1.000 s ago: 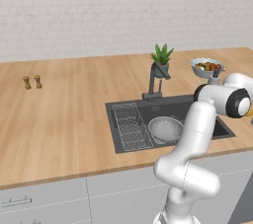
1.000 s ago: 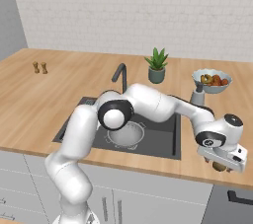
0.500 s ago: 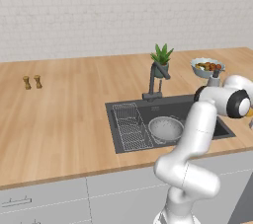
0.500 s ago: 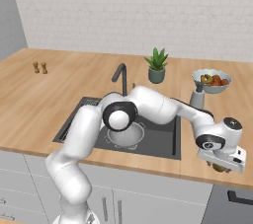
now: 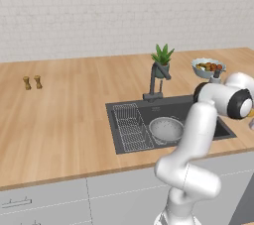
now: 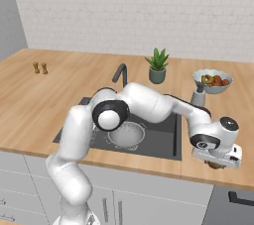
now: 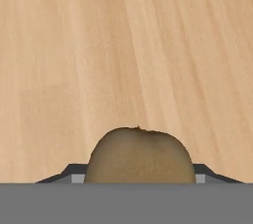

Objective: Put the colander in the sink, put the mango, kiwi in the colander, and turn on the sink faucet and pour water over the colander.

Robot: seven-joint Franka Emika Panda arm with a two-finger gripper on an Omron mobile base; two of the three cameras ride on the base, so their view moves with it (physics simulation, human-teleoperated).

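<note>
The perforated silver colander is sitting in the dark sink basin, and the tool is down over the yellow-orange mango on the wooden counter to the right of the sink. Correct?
Not quite. The fruit under the tool is the dull brown oval kiwi, not the mango; the hand view shows it between the fingertips. The round perforated silver colander does sit in the dark grey sink.

No lettering, label, brand mark or number can be read anywhere: the wooden table (image 5: 69, 115), the brick wall (image 5: 99, 11) and the cabinet fronts (image 5: 44, 201) are all unmarked.
</note>
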